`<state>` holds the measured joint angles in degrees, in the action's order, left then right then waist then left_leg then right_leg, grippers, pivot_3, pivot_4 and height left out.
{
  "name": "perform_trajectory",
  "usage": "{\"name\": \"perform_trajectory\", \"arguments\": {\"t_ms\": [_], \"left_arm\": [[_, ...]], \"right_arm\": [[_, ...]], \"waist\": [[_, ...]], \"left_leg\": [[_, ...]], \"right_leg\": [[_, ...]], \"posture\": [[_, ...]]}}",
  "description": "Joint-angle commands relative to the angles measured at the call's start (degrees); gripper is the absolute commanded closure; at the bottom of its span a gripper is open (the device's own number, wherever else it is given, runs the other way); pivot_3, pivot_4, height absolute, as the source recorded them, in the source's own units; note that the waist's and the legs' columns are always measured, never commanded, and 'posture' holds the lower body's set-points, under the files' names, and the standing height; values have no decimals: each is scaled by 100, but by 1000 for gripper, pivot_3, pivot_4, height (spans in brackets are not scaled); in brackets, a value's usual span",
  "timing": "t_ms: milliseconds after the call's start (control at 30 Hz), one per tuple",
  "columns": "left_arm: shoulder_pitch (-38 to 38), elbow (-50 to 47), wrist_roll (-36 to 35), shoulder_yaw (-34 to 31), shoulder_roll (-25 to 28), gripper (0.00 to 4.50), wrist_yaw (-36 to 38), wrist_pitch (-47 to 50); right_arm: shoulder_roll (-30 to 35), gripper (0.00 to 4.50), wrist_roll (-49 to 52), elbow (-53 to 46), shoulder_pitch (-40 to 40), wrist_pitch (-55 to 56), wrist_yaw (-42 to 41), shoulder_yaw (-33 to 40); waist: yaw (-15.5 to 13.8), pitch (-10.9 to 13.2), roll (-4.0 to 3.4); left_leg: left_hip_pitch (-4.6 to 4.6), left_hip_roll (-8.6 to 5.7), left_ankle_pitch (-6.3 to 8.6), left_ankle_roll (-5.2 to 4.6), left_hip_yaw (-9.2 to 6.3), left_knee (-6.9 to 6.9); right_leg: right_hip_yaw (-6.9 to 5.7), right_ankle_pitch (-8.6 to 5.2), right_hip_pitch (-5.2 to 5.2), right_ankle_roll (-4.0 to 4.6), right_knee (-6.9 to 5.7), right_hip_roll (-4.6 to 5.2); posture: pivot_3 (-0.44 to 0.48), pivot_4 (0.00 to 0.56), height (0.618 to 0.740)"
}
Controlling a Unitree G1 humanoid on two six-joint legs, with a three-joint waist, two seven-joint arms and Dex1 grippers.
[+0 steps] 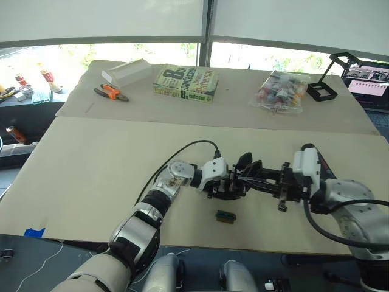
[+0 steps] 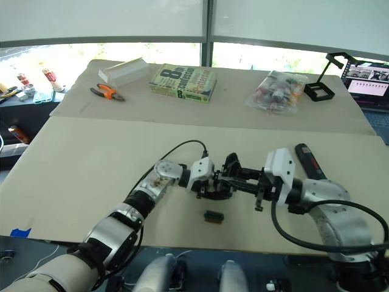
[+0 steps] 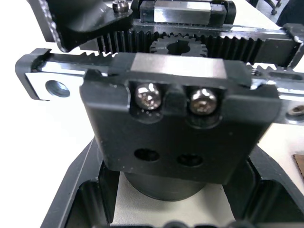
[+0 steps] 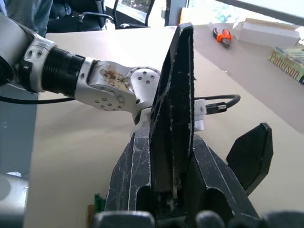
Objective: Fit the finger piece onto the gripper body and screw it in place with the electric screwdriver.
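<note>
The fitting step looks to be in hand: the chunky black gripper body (image 1: pixel 230 182), a block with toothed racks, a pinion and two bright screws on its carriage, sits on the beige table (image 1: pixel 91 176) near the front edge, and the left gripper (image 1: pixel 223 184) has its two black fingers set around the base of that block, seemingly clamped on it to steady it. The right gripper (image 1: pixel 252 177) reaches in from the opposite side with its fingers closed on the small flat black plastic finger piece (image 4: pixel 174 111), a wedge standing up between them, its tip brought close to the body beside the pointed finger (image 4: pixel 251 152) already mounted there. I judge the next move calls for fine alignment of the wedge's foot onto the bare carriage with its open holes, then a free hand for the thick black cylindrical electric screwdriver (image 2: pixel 309 160), which lies on the table just behind the right forearm, untouched. A tiny green-topped block (image 1: pixel 225 216) lies just in front of the work, near but not obstructing. Orange-handled pliers (image 1: pixel 110 92), a white box (image 1: pixel 126 71), a green book (image 1: pixel 186 83) and a bag of small parts (image 1: pixel 281 90) lie well apart at the back.
</note>
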<state>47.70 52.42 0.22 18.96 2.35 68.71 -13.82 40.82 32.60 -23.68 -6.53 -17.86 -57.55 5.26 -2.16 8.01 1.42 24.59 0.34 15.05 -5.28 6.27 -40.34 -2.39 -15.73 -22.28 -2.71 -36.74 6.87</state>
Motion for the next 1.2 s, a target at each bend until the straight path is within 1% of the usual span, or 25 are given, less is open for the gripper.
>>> {"name": "perform_trajectory", "arguments": {"t_ms": [33, 333, 533, 967, 1100, 1200], "left_arm": [[123, 76, 55, -46, -47, 2149, -35, -54], [169, 100, 100, -60, -1, 2149, -30, 15], [121, 66, 115, -47, 33, 2149, -3, 37], [50, 15, 128, -14, 61, 2149, 34, 95], [43, 18, 133, -12, 60, 2149, 35, 102], [39, 25, 135, -14, 66, 2149, 34, 110]], "right_arm": [[-175, 4123, -391, 517, -145, 725, -352, -282], [-465, 4124, -799, 1350, -251, 1378, -634, -587], [-502, 4124, -920, 1643, -231, 1507, -653, -632], [-680, 4124, -810, 1548, -232, 1302, -641, -803], [-632, 4124, -866, 1626, -235, 1299, -709, -818], [-513, 4125, -1079, 1652, -227, 1596, -918, -933]], "waist": [[0, 0, 0], [5, 0, 0], [11, -1, -1], [73, -1, -1], [87, -1, -2], [88, -2, -2]], "left_leg": [[0, -3, 0, 0, 0, 0], [1, -18, 0, -1, 0, -6], [-1, -17, 0, 0, 0, -6], [-16, -14, 0, 2, -1, -3], [-21, -14, 0, 2, -1, -1], [-22, -15, 0, 2, -1, -1]], "right_leg": [[-1, 0, 0, 0, 0, 1], [-3, 3, 1, -7, -3, 13], [-3, 3, 2, -7, -5, 13], [-1, 3, 10, -7, -7, 18], [-1, 3, 12, -6, -7, 22], [-1, 3, 13, -7, -7, 24]], "posture": [[0, 150, 740], [0, 150, 740], [0, 150, 740], [0, 150, 740], [0, 150, 740], [0, 150, 740]]}}
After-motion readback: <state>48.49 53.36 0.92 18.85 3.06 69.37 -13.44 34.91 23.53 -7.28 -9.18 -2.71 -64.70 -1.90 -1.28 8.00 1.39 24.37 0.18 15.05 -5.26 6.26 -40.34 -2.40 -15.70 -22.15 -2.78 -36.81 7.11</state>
